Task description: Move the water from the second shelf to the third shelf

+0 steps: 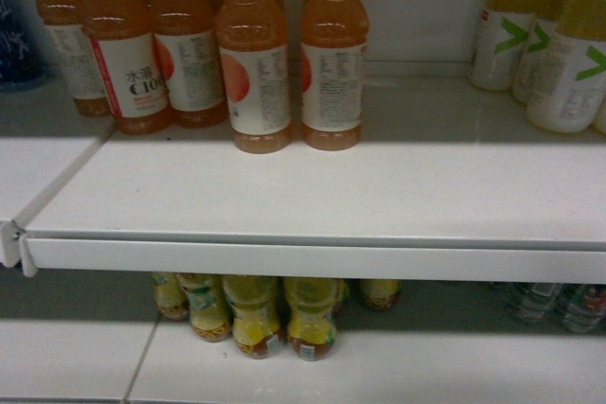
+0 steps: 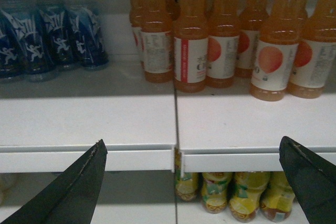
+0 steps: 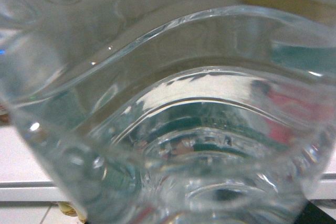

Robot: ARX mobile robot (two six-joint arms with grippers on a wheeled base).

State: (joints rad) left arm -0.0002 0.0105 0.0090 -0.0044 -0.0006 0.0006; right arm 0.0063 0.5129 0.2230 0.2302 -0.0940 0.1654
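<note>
Right wrist view was filled by the water bottle [image 3: 173,129], its clear ribbed plastic right against the lens; whether the right gripper's fingers pinched it could not be told. On the left wrist view, the left gripper [image 2: 194,182] hung spread wide before a white shelf [image 2: 105,114] of orange drink bottles [image 2: 191,35].

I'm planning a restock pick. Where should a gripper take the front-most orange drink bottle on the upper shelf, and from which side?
Probably the narrow neck of the orange drink bottle, coming from the open front: it stands upright, neighbours crowd its labelled body, and bare shelf lies before it.
</note>
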